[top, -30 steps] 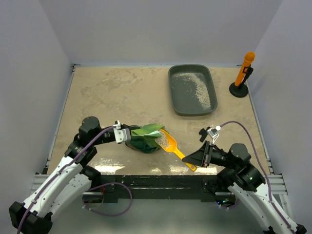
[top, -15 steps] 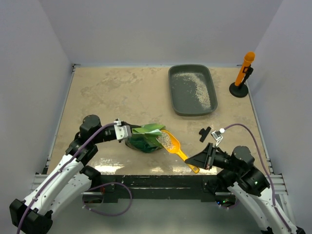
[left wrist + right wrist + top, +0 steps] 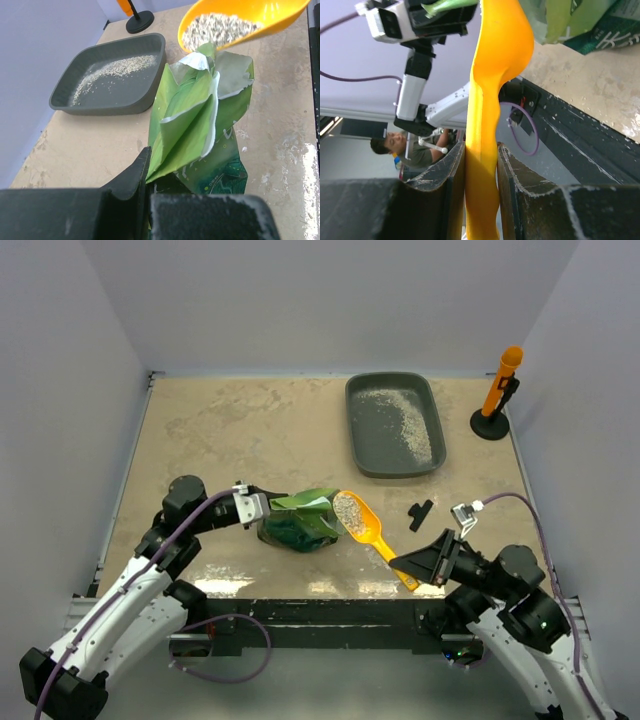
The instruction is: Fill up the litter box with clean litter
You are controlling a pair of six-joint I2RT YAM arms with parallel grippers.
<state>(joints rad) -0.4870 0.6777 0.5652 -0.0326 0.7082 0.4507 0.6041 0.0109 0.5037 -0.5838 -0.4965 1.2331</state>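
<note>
Up at the far right of the table (image 3: 230,430) sits the litter box (image 3: 372,448), a streak of pale litter (image 3: 418,432) along its right side; well apart from it, near the front edge, stands the green bag (image 3: 297,523). The left gripper (image 3: 262,508) is clamped tight on the bag's crumpled top edge; the right gripper (image 3: 481,165) grasps the handle of the orange scoop (image 3: 362,523), its bowl heaped with granules just beside the bag's mouth; an orange brush (image 3: 500,382) stands upright in its holder right of the box.

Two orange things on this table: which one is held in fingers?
The orange scoop, loaded with litter beside the green bag, its handle clamped by the right gripper. The orange upright post stands untouched.
</note>
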